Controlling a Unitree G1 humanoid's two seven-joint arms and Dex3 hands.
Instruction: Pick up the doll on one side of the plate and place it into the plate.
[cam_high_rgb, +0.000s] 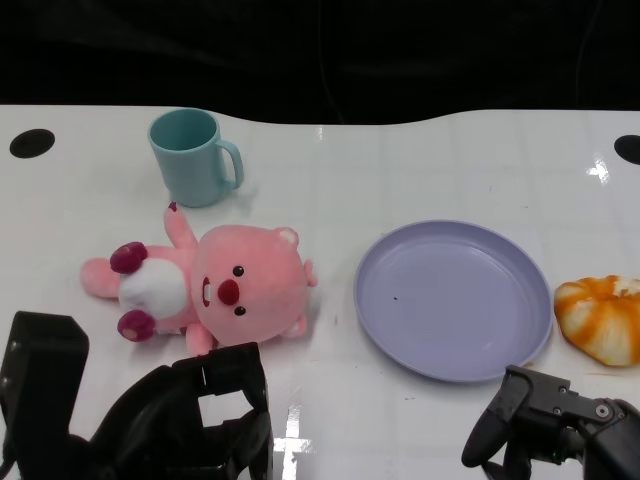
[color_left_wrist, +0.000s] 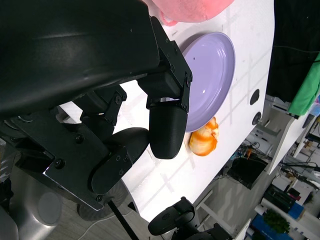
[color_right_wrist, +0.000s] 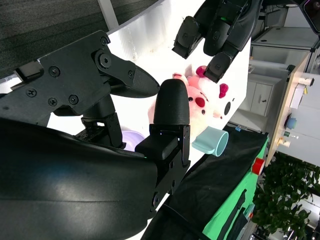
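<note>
Pink doll (cam_high_rgb: 215, 290) left of plate (cam_high_rgb: 455, 300): soft, light; grasp round its body. Left hand (cam_high_rgb: 190, 415) hovers near, fingers spread, empty.

White table (cam_high_rgb: 420, 160) carries pink doll (cam_high_rgb: 215, 285); teal mug (cam_high_rgb: 192, 156); lavender plate (cam_high_rgb: 452, 298); orange plush (cam_high_rgb: 602, 316).

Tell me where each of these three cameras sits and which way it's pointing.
Head view: on the robot's head or chest, facing down at the table; both hands at the bottom edge.
Left wrist view: behind the left hand, facing the purple plate.
Right wrist view: behind the right hand, facing the pink doll.
All three show the plate.
</note>
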